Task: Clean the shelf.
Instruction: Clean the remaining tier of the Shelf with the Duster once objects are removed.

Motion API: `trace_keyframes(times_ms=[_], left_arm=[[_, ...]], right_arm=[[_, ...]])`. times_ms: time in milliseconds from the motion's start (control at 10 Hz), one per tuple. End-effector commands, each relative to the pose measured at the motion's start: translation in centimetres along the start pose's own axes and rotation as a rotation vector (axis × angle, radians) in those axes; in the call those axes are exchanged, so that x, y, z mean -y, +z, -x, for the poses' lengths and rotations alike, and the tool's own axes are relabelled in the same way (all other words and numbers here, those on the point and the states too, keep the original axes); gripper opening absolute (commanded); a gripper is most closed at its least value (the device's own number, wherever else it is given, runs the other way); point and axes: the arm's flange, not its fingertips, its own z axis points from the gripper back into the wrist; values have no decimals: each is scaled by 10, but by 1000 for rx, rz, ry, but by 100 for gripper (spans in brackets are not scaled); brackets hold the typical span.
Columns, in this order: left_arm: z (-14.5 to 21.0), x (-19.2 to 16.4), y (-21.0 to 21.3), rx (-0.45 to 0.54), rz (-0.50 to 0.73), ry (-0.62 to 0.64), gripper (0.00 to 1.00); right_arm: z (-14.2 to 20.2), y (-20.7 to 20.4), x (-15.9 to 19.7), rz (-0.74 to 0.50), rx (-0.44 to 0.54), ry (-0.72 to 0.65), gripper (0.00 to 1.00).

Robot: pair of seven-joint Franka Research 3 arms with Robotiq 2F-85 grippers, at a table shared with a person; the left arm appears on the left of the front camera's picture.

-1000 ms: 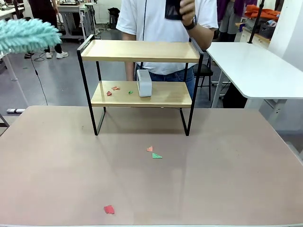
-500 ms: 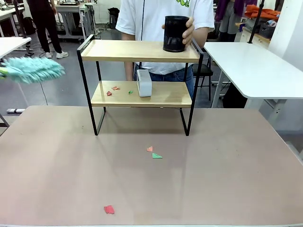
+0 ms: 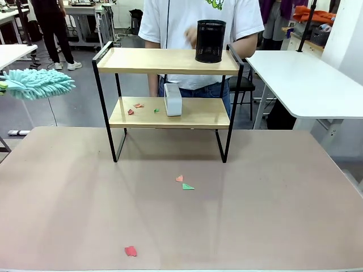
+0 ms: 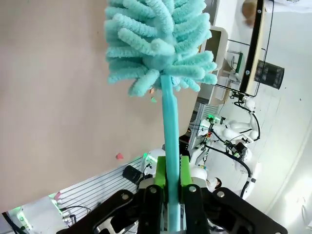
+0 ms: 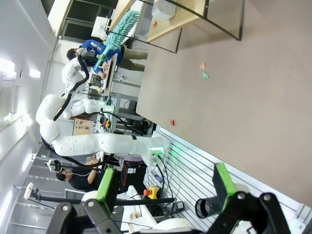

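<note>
The shelf (image 3: 164, 60) stands at the table's far side, two wooden boards in a black frame. A black mesh cup (image 3: 210, 41) sits on its top board at the right. The person's hand (image 3: 190, 35) is just behind the cup, off it. On the lower board are a white box (image 3: 172, 99) and small paper scraps (image 3: 135, 107). My left gripper (image 4: 169, 183) is shut on the handle of a teal duster (image 4: 158, 44). The duster's head (image 3: 37, 84) hangs left of the shelf, apart from it. My right gripper (image 5: 164, 175) is open, with nothing between its fingers, above the table's near edge.
Loose scraps lie on the brown table (image 3: 283, 215): a pink and a green one (image 3: 183, 182) in the middle, a red one (image 3: 131, 250) near the front. A white side table (image 3: 306, 79) stands at the right. The person stands right behind the shelf.
The person lowered the black cup onto the top board and took the hand off it. The duster dropped from the upper left to mid height.
</note>
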Motion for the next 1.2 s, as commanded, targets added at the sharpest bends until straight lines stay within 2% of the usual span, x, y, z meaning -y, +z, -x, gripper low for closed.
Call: trace_keyframes(times_ms=[0, 1100], left_arm=[[1, 3, -3, -11, 4, -4, 0], [1, 3, -3, -11, 4, -4, 0]], right_arm=[[-1, 0, -1, -19, 13, 28, 100], [-1, 0, -1, -19, 13, 28, 100]])
